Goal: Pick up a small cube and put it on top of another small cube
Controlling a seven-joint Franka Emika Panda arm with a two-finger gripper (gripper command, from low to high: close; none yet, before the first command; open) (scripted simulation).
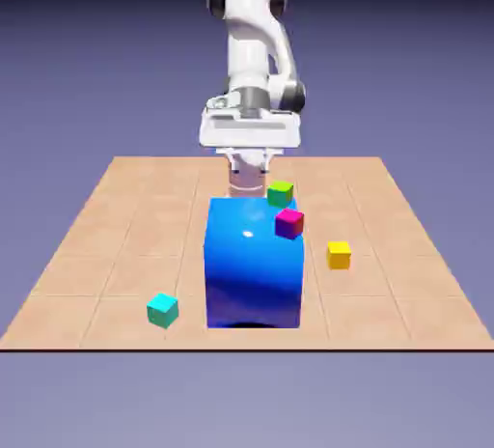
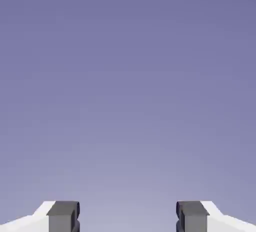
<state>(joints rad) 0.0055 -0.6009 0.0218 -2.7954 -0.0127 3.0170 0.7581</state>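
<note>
The small yellow cube [image 1: 339, 255] rests on the table toward the exterior view's right. The small teal cube [image 1: 162, 310] lies near the front edge at the exterior view's left. My gripper [image 1: 247, 182] hangs high behind the big blue cube [image 1: 255, 263], with its fingertips showing above it, far from both small cubes. In the hand view my gripper [image 2: 128, 219] is open, with grey fingertips [image 2: 63, 216] wide apart and only the plain backdrop between them. No cube shows in the hand view.
The big glossy blue cube stands mid-table between the two small cubes. A magenta cube [image 1: 288, 223] shows at its upper right corner and a green cube [image 1: 281, 192] just behind. The tan tiled table [image 1: 116, 234] ends just in front of the teal cube.
</note>
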